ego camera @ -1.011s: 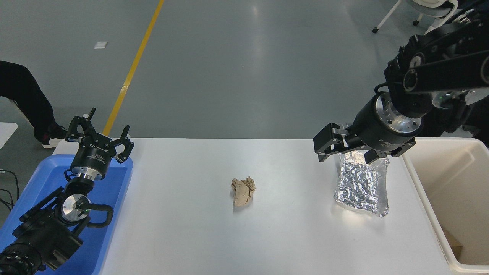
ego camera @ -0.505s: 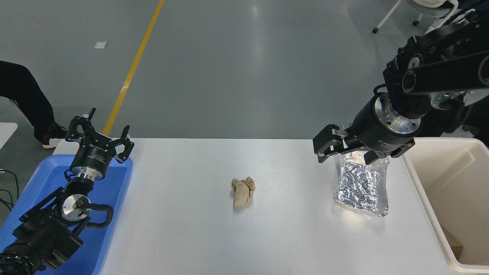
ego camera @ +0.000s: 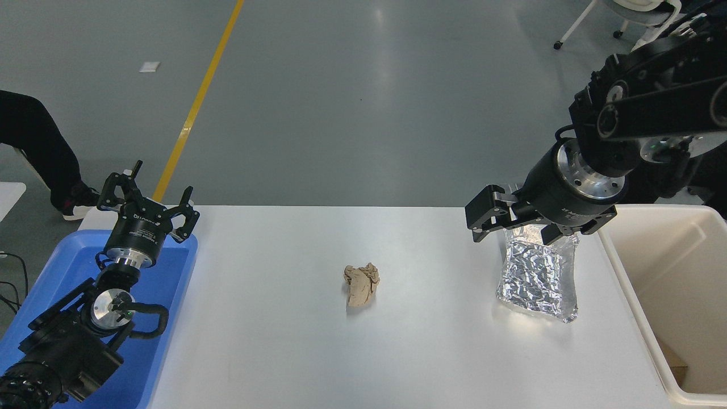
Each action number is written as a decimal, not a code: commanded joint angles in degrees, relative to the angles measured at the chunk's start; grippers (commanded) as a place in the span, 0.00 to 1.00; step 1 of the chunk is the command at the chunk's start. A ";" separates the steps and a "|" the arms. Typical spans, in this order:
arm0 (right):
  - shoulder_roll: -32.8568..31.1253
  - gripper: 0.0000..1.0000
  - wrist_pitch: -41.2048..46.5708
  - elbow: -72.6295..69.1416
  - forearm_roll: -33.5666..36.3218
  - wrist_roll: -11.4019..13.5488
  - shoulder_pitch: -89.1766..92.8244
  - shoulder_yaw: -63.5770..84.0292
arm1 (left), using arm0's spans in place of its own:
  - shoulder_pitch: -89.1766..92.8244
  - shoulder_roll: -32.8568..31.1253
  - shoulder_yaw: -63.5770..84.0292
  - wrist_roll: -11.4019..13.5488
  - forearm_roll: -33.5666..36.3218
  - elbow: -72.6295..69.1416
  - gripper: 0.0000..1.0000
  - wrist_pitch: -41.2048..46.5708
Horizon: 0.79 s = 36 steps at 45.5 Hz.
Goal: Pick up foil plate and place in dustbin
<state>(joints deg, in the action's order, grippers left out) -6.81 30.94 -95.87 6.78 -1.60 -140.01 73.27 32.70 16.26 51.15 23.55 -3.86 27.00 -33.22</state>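
Over at the right end of the white table, the right gripper hangs at the far edge of the foil plate, its black fingers spread wide, one finger out to the left of the foil and the other down by the foil's upper right corner. From where I stand I cannot tell whether either finger actually touches the foil; nothing is pinched between them. The foil plate is a crinkled, shiny silver piece, roughly rectangular, lying on the tabletop with its long side running away from the robot and its near corner catching the light. Just to its right, past the table's edge, sits the dustbin, a big cream-white tub with deep walls and a rounded rim, with something brown low down inside it near the corner. Near the middle of the table, well apart from the foil, lies a small crumpled brown paper wad. Far off at the lower left, the left gripper is parked above a shallow blue tray, fingers apart and holding nothing. Beyond the table, at the left edge of the room, a person's dark-clad leg and shoe rest on the grey floor beside a yellow line.
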 commanded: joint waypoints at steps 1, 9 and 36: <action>0.05 1.00 0.00 0.51 0.07 0.01 0.09 0.11 | 0.00 0.00 0.00 0.01 -0.01 -0.02 0.99 0.00; 0.05 1.00 0.00 1.12 0.07 0.01 1.05 0.20 | 0.00 0.00 0.00 0.01 -0.10 0.07 0.99 -0.09; -0.22 1.00 0.44 6.92 0.25 0.01 2.46 0.20 | 0.00 0.00 0.00 0.01 -0.10 -0.02 0.99 -0.09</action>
<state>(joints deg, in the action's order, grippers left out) -7.00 31.24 -91.69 7.03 -1.58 -138.24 73.37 32.70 16.26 51.15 23.55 -3.95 27.00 -33.31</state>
